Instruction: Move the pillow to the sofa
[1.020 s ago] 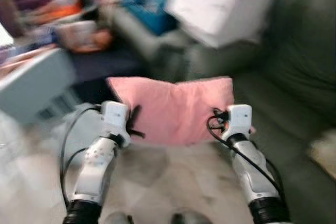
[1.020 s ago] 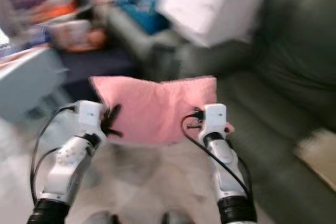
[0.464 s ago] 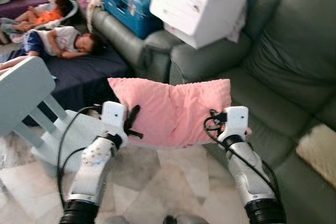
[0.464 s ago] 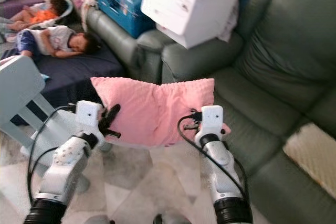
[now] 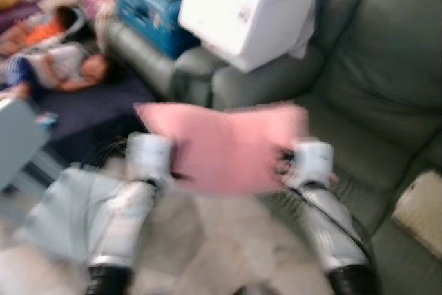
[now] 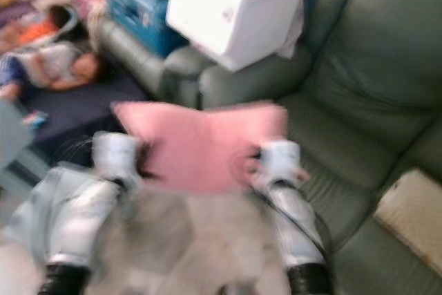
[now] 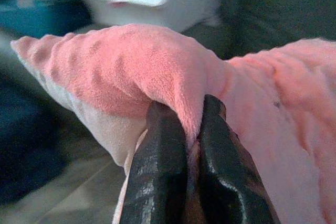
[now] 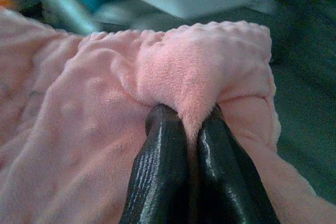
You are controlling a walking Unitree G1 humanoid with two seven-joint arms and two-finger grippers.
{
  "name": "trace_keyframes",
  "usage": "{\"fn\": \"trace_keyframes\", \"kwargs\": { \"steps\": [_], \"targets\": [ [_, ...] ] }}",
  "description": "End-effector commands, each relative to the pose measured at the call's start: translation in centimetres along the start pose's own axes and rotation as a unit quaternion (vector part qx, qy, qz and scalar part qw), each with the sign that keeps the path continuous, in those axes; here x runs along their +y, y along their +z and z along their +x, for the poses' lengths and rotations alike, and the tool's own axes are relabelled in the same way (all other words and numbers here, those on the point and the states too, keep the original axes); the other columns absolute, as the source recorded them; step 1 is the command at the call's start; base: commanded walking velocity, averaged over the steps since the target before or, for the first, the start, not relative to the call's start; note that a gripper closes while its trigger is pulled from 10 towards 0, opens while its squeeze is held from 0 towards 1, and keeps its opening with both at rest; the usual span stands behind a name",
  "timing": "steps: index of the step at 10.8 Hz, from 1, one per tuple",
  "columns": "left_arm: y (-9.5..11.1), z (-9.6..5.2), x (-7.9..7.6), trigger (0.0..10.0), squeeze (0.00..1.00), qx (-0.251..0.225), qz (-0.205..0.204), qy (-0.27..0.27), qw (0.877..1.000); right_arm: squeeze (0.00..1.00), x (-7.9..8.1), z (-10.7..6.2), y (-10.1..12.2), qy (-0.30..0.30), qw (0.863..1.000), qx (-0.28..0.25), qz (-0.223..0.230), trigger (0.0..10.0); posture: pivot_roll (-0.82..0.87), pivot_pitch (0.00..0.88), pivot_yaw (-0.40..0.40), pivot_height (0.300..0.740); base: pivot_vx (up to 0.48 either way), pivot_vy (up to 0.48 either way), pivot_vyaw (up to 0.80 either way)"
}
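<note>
Half a second ago my view was sharp; now it is smeared with motion blur, and the whole scene has slid a little, so my head has moved rather than the room. The sofa [image 5: 387, 94] fills more of the right side than before, and the pale blue chair [image 5: 17, 139] has slipped toward the left edge. The pillow [image 5: 224, 143] is held up in the air between my two arms just as it was, above the pale floor [image 5: 207, 253] and just in front of the sofa seat, not resting on it. Its long axis runs side to side across my front, one short end toward each arm, its broad pink face turned up toward my head. My left claw [image 7: 184, 129] is pinched tight on a fold at the pillow's left end, the plush bulging over my fingertips [image 7: 160, 124]. My right claw [image 8: 186, 124] is clamped the same way on a fold at the right end, near the corner. Behind the pillow a white box [image 5: 248, 8] sits on the sofa arm, with a blue crate [image 5: 148, 8] beyond it, and a person [image 5: 62, 67] lies on a dark mattress [image 5: 90, 105] at the left.
</note>
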State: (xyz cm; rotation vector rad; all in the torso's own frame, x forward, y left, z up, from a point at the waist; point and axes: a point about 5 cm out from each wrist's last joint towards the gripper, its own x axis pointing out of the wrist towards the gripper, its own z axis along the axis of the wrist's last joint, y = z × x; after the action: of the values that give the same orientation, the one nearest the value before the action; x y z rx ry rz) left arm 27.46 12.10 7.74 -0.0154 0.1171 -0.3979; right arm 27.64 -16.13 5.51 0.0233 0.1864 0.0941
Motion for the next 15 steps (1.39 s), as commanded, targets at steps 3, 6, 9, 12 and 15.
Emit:
{"fn": "trace_keyframes", "kwargs": {
  "steps": [3, 6, 9, 12, 15],
  "targets": [
    [0.67, -0.10, 0.81, 10.0, 0.00, -0.010, 0.012, 0.008, 1.000, 0.00, 1.29, 0.41, 1.13, 0.020, 0.999, -0.024, 0.002, 10.0, 0.00, 0.032, -0.072, 0.740, 0.475, 0.000, -0.71],
    [0.53, -0.07, 0.72, 10.0, 0.00, -0.006, 0.005, 0.009, 1.000, 0.00, 1.33, 0.39, 0.99, 0.022, 1.000, -0.020, 0.000, 10.0, 0.01, 0.032, -0.074, 0.740, 0.429, 0.091, -0.35],
    [0.46, -0.06, 0.82, 10.0, 0.00, -0.003, 0.003, 0.010, 1.000, 0.00, 1.41, 0.38, 0.94, 0.025, 1.000, -0.019, -0.002, 10.0, 0.01, 0.033, -0.076, 0.740, 0.304, 0.367, -0.27],
    [0.52, -0.10, 0.85, 10.0, 0.00, -0.004, 0.007, 0.011, 1.000, 0.00, 1.49, 0.38, 0.82, 0.027, 1.000, -0.016, -0.002, 10.0, 0.01, 0.035, -0.075, 0.740, 0.000, 0.441, 0.00],
    [0.55, -0.21, 0.71, 10.0, 0.00, -0.006, 0.011, 0.012, 1.000, 0.00, 1.62, 0.27, 0.47, 0.028, 1.000, -0.007, -0.002, 10.0, 0.01, 0.040, -0.077, 0.740, 0.000, 0.000, -0.27]
  ]
}}
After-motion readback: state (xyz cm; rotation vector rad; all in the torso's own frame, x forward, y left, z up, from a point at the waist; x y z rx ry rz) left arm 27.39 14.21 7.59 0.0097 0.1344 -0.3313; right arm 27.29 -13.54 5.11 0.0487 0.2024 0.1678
